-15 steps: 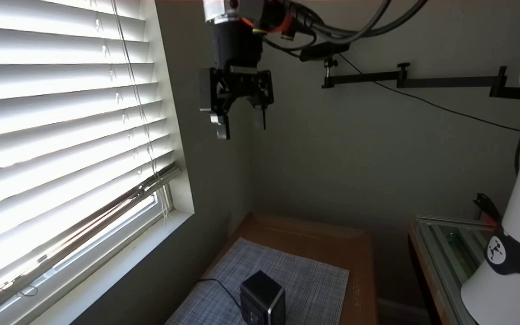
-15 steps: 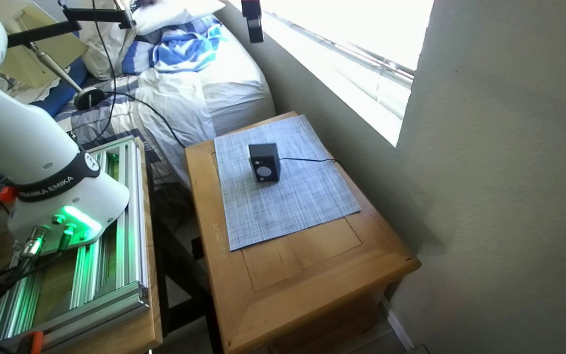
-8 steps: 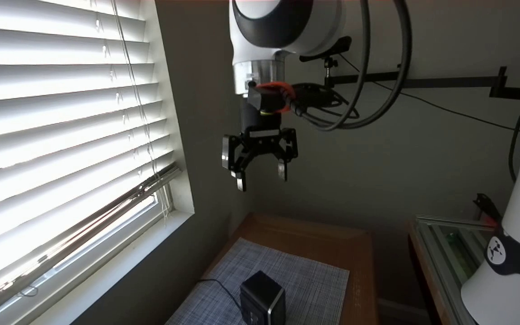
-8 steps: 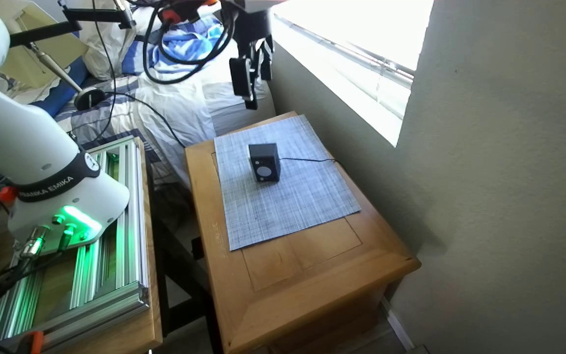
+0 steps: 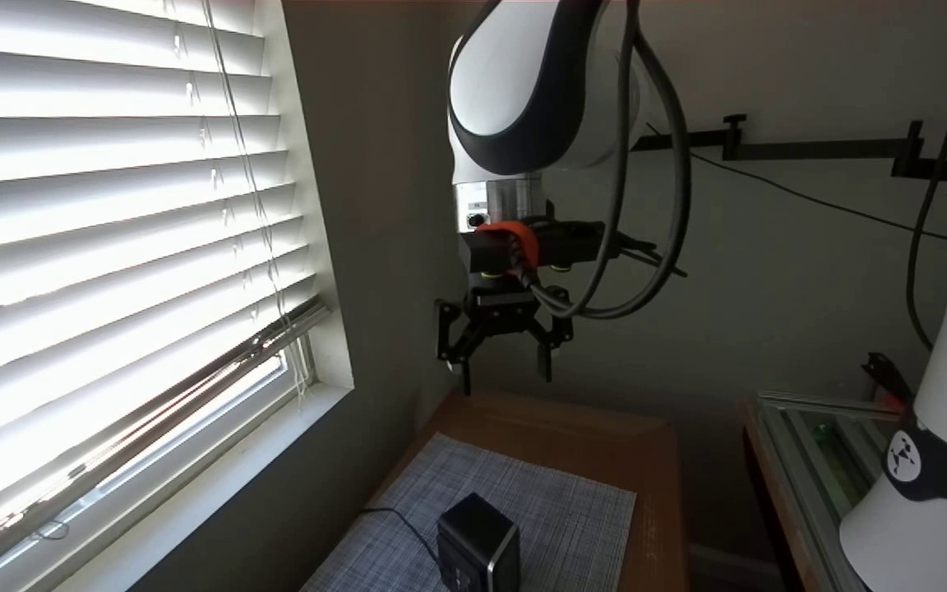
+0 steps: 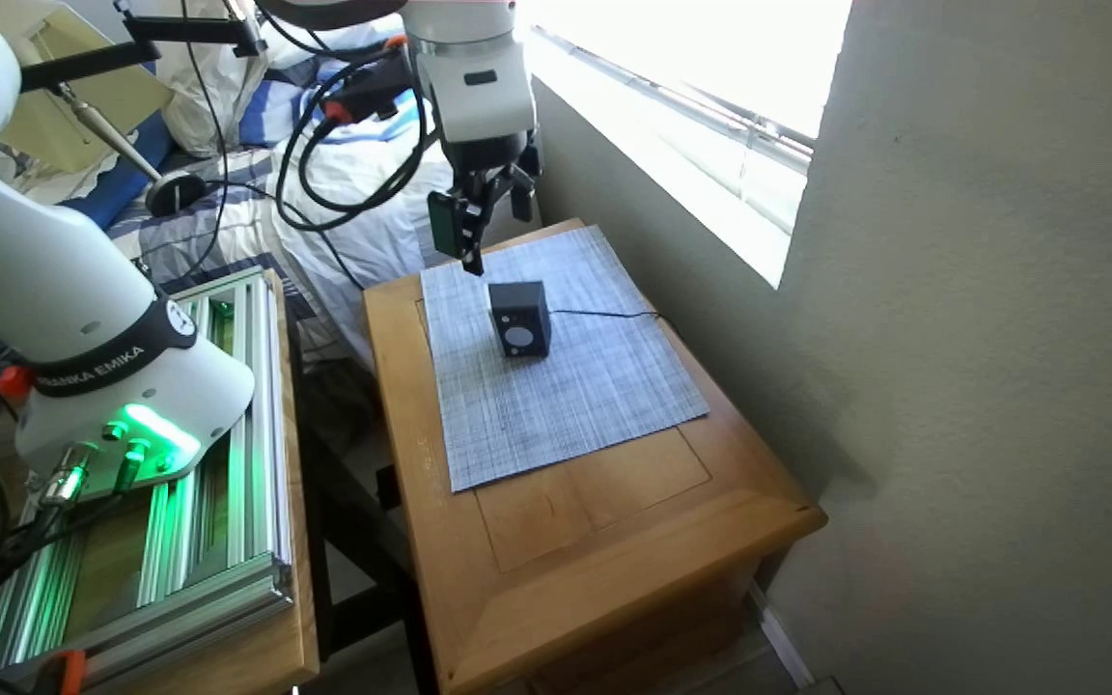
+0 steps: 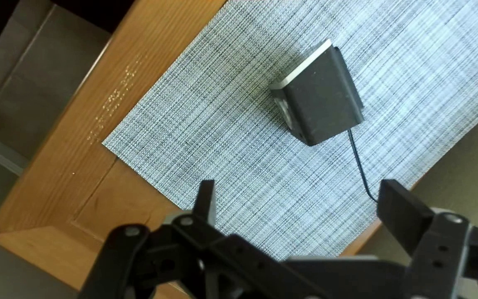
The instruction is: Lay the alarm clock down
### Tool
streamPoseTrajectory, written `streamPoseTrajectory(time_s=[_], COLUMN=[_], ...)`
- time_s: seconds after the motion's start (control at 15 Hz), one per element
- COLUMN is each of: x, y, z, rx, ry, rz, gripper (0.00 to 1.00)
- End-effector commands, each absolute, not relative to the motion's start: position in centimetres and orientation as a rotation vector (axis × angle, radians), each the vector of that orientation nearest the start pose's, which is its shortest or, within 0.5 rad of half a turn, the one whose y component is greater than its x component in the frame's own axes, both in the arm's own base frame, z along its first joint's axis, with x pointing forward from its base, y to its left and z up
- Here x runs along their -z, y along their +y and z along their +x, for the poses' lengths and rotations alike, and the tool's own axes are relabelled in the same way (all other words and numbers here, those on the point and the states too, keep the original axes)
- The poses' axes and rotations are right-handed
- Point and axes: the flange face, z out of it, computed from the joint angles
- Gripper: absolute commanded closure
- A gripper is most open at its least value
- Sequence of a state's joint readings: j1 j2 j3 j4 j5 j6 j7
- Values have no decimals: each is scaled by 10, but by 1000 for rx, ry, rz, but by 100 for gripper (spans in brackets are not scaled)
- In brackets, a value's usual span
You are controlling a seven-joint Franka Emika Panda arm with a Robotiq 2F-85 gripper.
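Observation:
The alarm clock, a small black box with a silvery front edge, stands upright on a grey woven mat in both exterior views (image 5: 473,538) (image 6: 520,320). Its front shows a pale round disc in an exterior view. In the wrist view the clock (image 7: 322,97) is at upper centre, seen from above. My gripper (image 5: 507,384) is open and empty, above the table and apart from the clock. It also shows in an exterior view (image 6: 498,241), above the mat's far edge. In the wrist view its fingers (image 7: 297,191) are wide apart, with only mat between them.
The mat (image 6: 566,415) lies on a wooden table (image 6: 595,550). A thin black cable (image 7: 359,162) runs from the clock to the table's wall side. A wall and a window with blinds (image 5: 112,205) border the table. A bed (image 6: 363,183) stands beyond it.
My gripper and arm have come down from high above toward the table and the clock. The fingers stay open. The clock has not moved.

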State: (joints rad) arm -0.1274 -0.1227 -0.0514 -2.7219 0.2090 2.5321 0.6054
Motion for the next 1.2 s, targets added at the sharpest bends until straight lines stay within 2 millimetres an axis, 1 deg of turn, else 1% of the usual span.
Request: streamPoseTrajectory(time_s=[0.0,0.27,0.47,0.67,0.73,0.93,1.07,1.13], x=[-258,-258,-241,-227,-220,-206,-202,-195], y=[-72,-72,-70,-65,-66,-65,-67,-67], z=[386,386,379,366,371,366,362,359], rx=[-139,-139,-174,-231,-250,-244,-239,-251], ry=[1404,1408,1490,1601,1634,1722,1774,1801], rz=[-2691,-2688,-2579,-2447,-2405,-2266,-2152,-2100], gripper=[0,0,0,0,0,0,0,0])
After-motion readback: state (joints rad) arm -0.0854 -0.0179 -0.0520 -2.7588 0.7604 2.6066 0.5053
